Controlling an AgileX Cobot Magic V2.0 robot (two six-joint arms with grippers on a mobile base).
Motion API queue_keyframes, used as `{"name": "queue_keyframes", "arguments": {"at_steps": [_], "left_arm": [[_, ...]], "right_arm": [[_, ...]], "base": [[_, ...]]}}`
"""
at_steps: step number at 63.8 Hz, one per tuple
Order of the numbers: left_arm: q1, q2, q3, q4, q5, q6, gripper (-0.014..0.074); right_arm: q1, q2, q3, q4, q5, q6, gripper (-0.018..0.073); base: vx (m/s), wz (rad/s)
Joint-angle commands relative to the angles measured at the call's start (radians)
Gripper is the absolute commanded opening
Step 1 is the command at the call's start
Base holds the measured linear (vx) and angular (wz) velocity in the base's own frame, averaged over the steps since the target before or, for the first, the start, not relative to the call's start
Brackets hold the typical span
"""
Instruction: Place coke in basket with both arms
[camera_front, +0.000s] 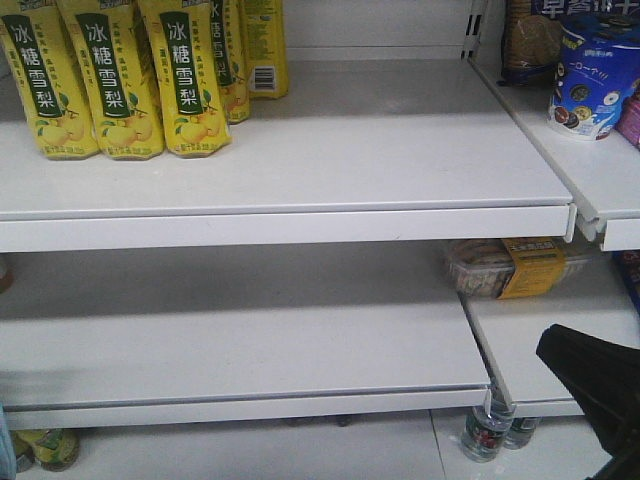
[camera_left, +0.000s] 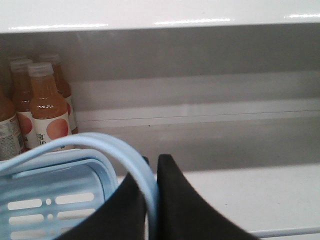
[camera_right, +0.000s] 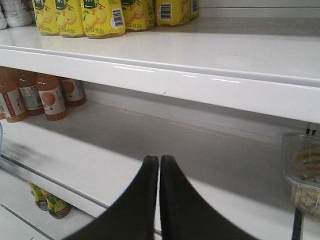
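White shelving (camera_front: 300, 190): spans the front frame. Light blue basket (camera_left: 50, 200): lower left of left wrist frame, its handle (camera_left: 142, 180) clamped by the left gripper (camera_left: 151, 200). Right gripper (camera_right: 159, 172): bottom centre, fingers pressed together, nothing held. Coke: not seen.

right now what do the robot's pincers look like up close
Both are matte black. The left pincer and right pincer each have two smooth, wedge-shaped fingers that curve to narrow rounded tips. No cables, markings or logos show on either one.
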Motion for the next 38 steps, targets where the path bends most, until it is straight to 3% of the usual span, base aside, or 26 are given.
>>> {"name": "queue_keyframes", "arguments": {"at_steps": [1, 6, 12, 19, 29, 38], "left_arm": [[0.002, -0.022, 0.002, 0.034, -0.147, 0.038, -0.0006], [0.002, -0.022, 0.002, 0.034, -0.147, 0.038, -0.0006], [0.002, -0.022, 0.002, 0.034, -0.147, 0.038, -0.0006], [0.002, -0.022, 0.002, 0.034, -0.147, 0.038, -0.0006], [0.002, -0.022, 0.002, 0.034, -0.147, 0.038, -0.0006], [0.002, -0.021, 0.002, 0.034, -0.147, 0.038, -0.0006]], "right_arm": [[-0.004, 0.003, -0.028, 0.000, 0.024, 0.000, -0.0005], [-0.004, 0.003, -0.028, 0.100, 0.024, 0.000, -0.0005], [0.001, 0.001, -0.028, 0.320, 0.025, -0.001, -0.0005], [0.022, 0.001, -0.028, 0.503, 0.075, -0.059, -0.0005], [0.031, 0.001, -0.028, 0.603, 0.117, -0.076, -0.0005], [0.061, -0.012, -0.025, 0.620, 0.129, -0.081, -0.0005]], "base": [[0.00, 0.00], [0.00, 0.00], [0.00, 0.00], [0.00, 0.00], [0.00, 0.00], [0.00, 0.00]]}}
